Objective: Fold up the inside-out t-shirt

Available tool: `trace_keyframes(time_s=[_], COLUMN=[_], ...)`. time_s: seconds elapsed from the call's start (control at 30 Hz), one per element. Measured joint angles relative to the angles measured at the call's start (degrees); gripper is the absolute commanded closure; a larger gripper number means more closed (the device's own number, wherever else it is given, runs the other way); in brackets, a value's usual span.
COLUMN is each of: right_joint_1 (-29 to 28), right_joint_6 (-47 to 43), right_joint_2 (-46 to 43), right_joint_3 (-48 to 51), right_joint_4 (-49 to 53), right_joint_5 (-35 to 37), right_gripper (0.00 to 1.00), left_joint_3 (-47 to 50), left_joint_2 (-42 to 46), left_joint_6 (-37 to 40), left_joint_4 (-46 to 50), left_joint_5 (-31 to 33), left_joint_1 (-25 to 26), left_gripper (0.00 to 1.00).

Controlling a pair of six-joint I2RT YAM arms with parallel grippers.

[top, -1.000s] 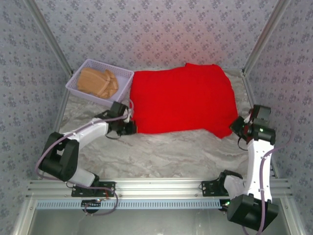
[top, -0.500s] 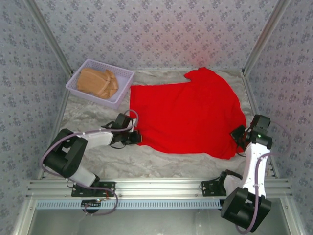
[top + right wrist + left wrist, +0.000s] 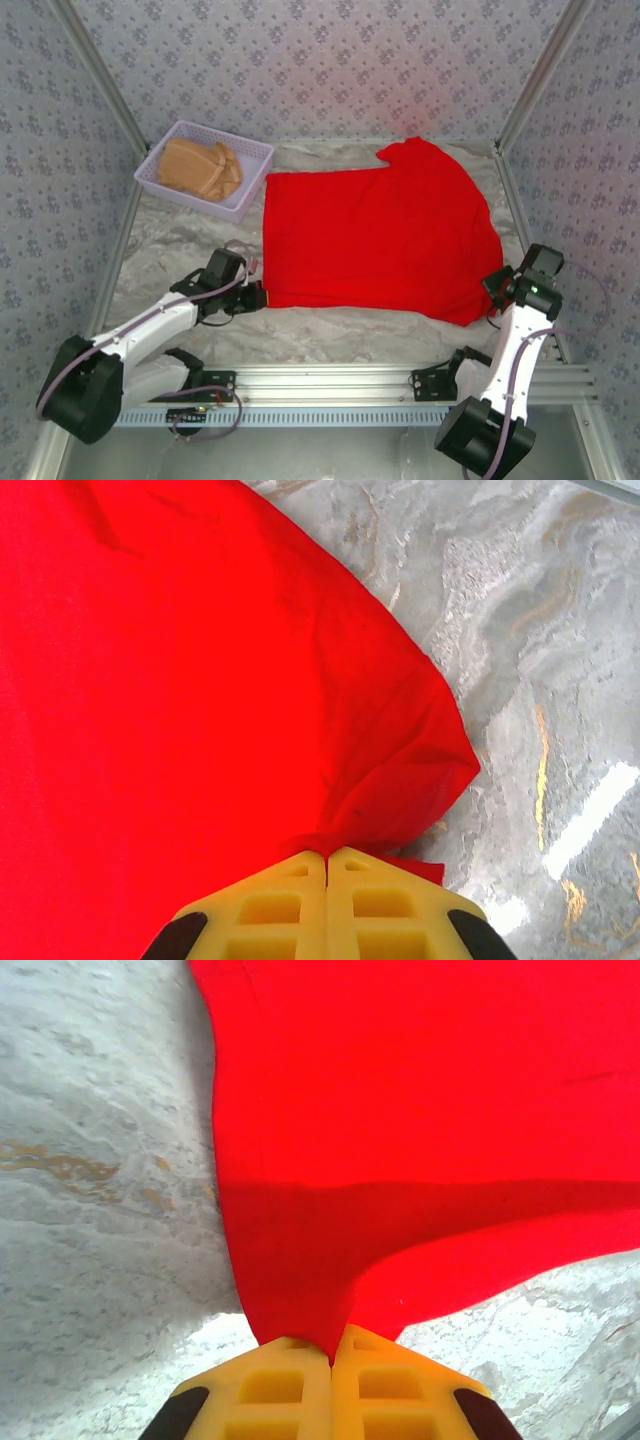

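Lavender basket (image 3: 252, 160) with tan garment (image 3: 200, 168)

In the left wrist view the red t-shirt (image 3: 420, 1110) runs off the top and right edges. Its pinched corner vanishes between the closed yellow pads (image 3: 280, 1385) of the left gripper (image 3: 331, 1348), themselves cut by the bottom edge. The right wrist view crops the shirt at top and left, its corner buried in the right gripper (image 3: 327, 858). From above, the tan garment (image 3: 198, 167) in the basket (image 3: 256, 181) is too small to identify.
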State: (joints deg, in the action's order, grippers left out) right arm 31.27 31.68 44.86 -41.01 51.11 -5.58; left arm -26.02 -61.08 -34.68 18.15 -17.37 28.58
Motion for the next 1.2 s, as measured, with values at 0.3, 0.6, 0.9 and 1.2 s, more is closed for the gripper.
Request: trace_keyframes(time_s=[0.3,0.6,0.9,1.2], right_joint_1=[0.0,-6.8,-33.22,-33.66], right_joint_6=[1.99,2.08,-3.45,-6.58], right_joint_2=[-0.48,-5.18,24.7,57.18], right_joint_3=[-0.39,-0.42,-11.67,-27.06], right_joint_4=[5.31,2.14,-16.94,-29.59], right_joint_5=[0.35,0.96,7.34,7.82], right_gripper=[0.66,0.09,0.1,0.16], left_joint_3=[0.02,-8.17,-29.81,-54.18], left_joint_2=[0.59,4.52,-24.7,-52.61], left_joint_6=[0.0,2.6,7.3,12.04], left_joint_4=[3.8,6.16,-5.14,-4.76], left_joint_5=[1.6,10.8,11.45,11.21], left_joint_1=[-0.09,-0.09,0.79,0.35], left_gripper=[0.61,0.32,0.32,0.32])
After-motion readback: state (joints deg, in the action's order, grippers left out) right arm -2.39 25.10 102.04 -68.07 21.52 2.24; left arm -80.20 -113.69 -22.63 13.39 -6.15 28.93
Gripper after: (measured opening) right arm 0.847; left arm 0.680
